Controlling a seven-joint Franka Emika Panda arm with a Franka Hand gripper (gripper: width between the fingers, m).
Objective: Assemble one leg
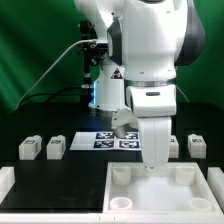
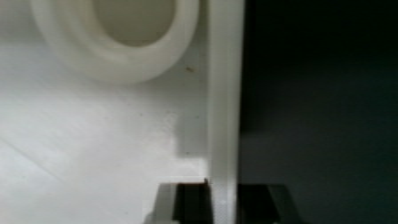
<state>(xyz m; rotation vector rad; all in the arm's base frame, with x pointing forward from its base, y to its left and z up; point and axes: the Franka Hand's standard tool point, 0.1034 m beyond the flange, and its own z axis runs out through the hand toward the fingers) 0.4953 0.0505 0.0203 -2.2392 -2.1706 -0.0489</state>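
Pincer (image 2: 217,205) fingers (image 2: 182,205) sit closest. They look clamped on the thin wall of the white tray piece (image 2: 89,150), beside its round socket (image 2: 125,65). No leg is held: a leg (image 1: 197,143) waits on the desk (image 1: 60,170), near the pincer, not touching. Best to keep the wall straight and move slowly, with no tipping.

Four small white blocks, dark b&w tags up front: far-left leg (image 1: 28,148), second leg (image 1: 55,147) just beside; exterior view's right, third leg (image 1: 175,146) partly hidden, fourth leg (image 1: 197,144) near it.
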